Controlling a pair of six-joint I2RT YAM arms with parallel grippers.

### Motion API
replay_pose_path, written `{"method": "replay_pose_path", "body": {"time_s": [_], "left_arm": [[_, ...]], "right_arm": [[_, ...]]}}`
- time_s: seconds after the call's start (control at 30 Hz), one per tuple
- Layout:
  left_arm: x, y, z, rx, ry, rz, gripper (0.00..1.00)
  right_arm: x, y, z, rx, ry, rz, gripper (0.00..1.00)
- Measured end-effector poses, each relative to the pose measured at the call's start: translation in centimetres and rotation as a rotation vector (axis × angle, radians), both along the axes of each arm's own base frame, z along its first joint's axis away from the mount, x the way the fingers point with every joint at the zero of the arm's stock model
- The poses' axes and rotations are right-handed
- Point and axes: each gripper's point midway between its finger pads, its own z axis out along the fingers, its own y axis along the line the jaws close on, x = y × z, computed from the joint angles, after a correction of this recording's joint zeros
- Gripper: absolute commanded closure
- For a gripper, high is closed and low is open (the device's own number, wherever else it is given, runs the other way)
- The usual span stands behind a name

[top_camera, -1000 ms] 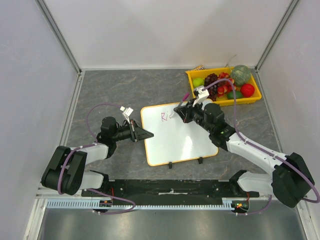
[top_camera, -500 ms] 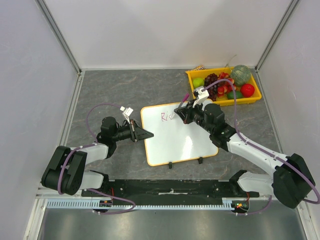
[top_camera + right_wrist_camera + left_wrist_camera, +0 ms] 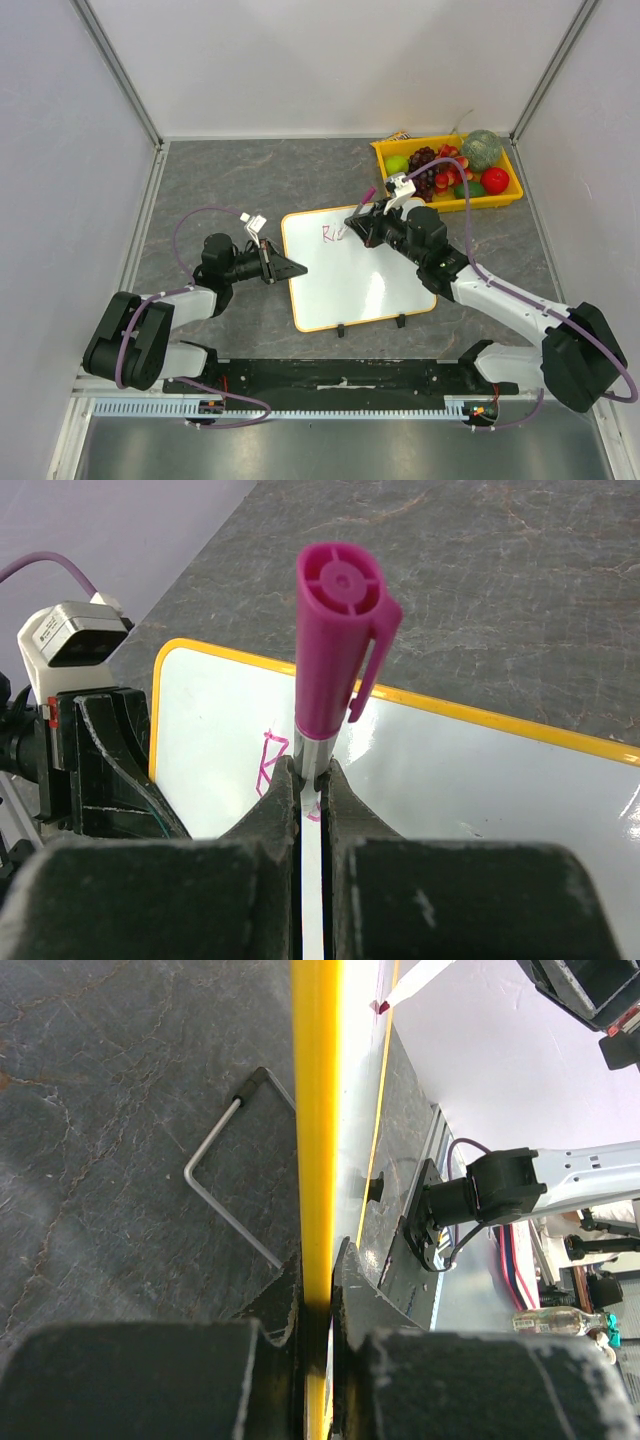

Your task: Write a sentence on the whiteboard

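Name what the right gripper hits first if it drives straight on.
Likely the whiteboard: the right gripper, shut on the pink marker, angles down at it beside the sentence, though depth is unclear.

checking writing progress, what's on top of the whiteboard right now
On the whiteboard: the first pink letters of the sentence near its far left corner, and the right gripper holding a marker beside them. Any writing under that gripper is hidden.

The whiteboard (image 3: 360,280) is smooth, glossy white (glare shows just in front of the right gripper (image 3: 310,780)), with a shiny yellow plastic rim. The marker (image 3: 338,630) between those matt black jaws has a smooth magenta plastic cap. The table (image 3: 240,180) looks matt and stone-patterned.
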Motion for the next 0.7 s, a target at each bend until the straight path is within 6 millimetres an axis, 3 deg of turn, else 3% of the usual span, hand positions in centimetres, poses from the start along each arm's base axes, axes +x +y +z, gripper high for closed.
{"method": "replay_pose_path", "body": {"time_s": [0.3, 0.7], "left_arm": [[0.0, 0.0, 0.0, -0.001, -0.002, 0.0, 0.98], [0.0, 0.0, 0.1, -0.001, -0.003, -0.001, 0.98]], "right_arm": [[-0.1, 0.0, 0.3, 0.01, -0.001, 0.002, 1.0], [-0.3, -1.1, 3.4, 0.056, -0.068, -0.024, 1.0]]}}
